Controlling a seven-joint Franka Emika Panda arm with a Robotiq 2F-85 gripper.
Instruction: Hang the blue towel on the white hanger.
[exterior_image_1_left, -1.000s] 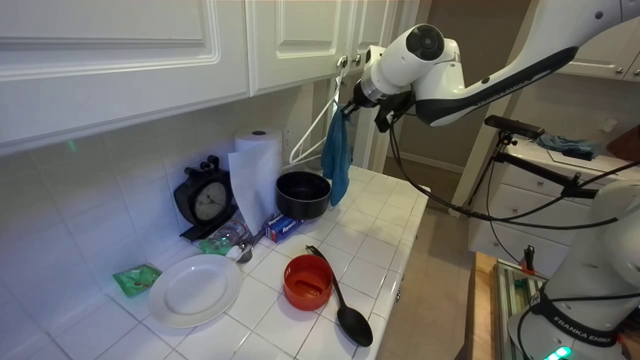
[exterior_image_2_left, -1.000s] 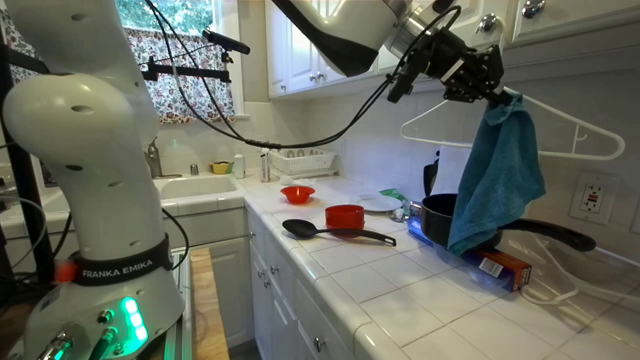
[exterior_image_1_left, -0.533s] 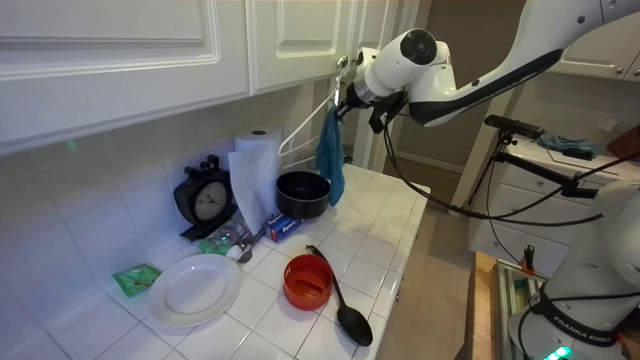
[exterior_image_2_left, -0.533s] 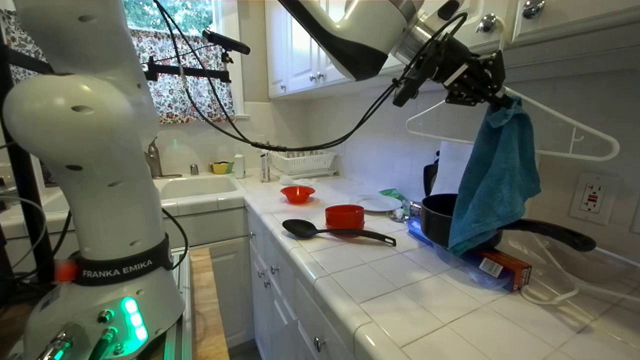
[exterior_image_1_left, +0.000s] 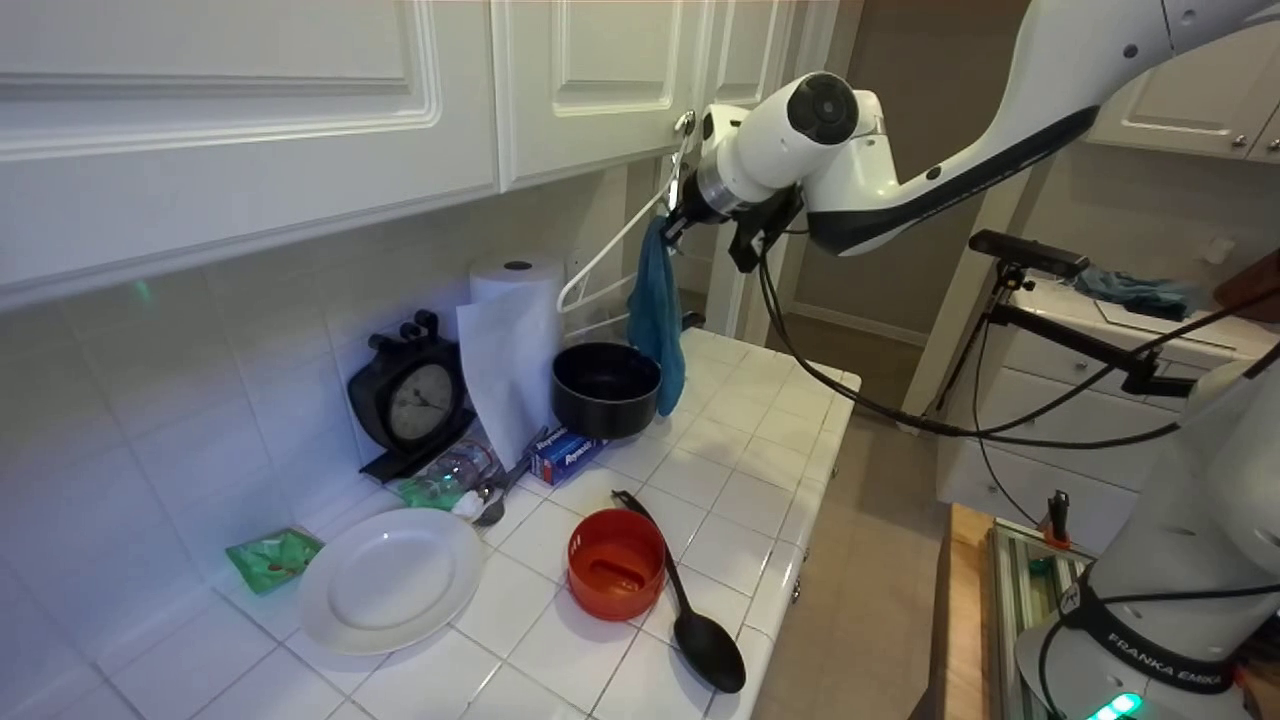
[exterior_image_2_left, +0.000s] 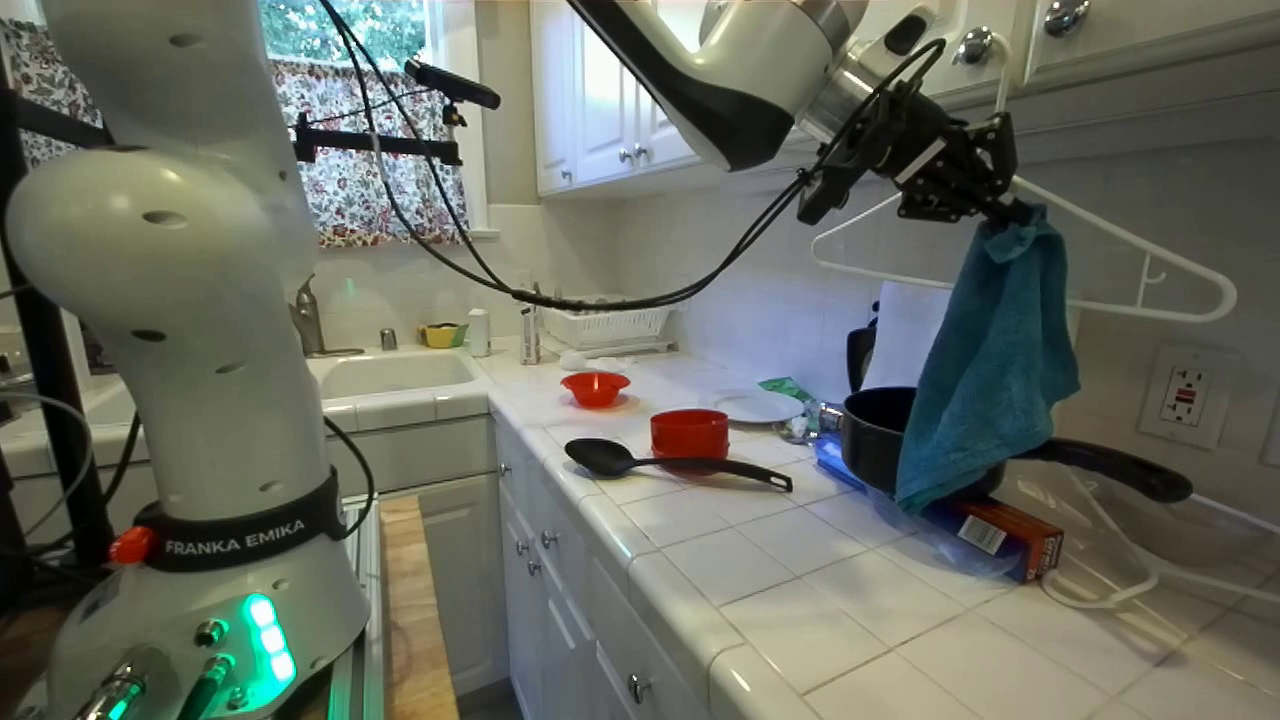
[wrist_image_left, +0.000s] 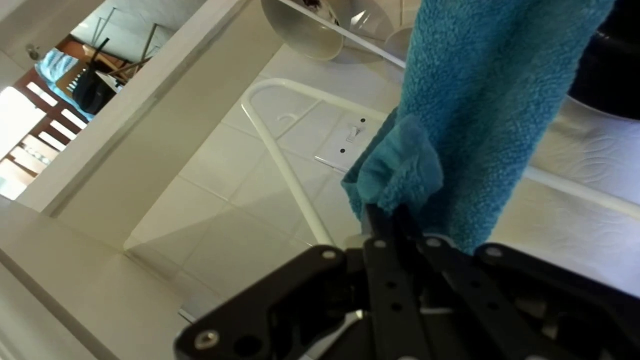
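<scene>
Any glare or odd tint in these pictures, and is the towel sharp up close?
Wrist view: the blue towel shows clear texture, the tool looks dark, the background at left burns white; in an exterior view, the wall tiles look bluish; in an exterior view, the base lights bloom green.

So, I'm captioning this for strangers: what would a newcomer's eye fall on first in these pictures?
Probably the fluffy teal-blue cloth towel, pinched in the black two-fingered gripper and dangling above the white-tiled counter. Next comes the thin white triangular hanger, hooked on a silver cabinet knob and partly hidden behind the towel. Then the round red container stands out, beside a long black spoon on the same counter.
</scene>
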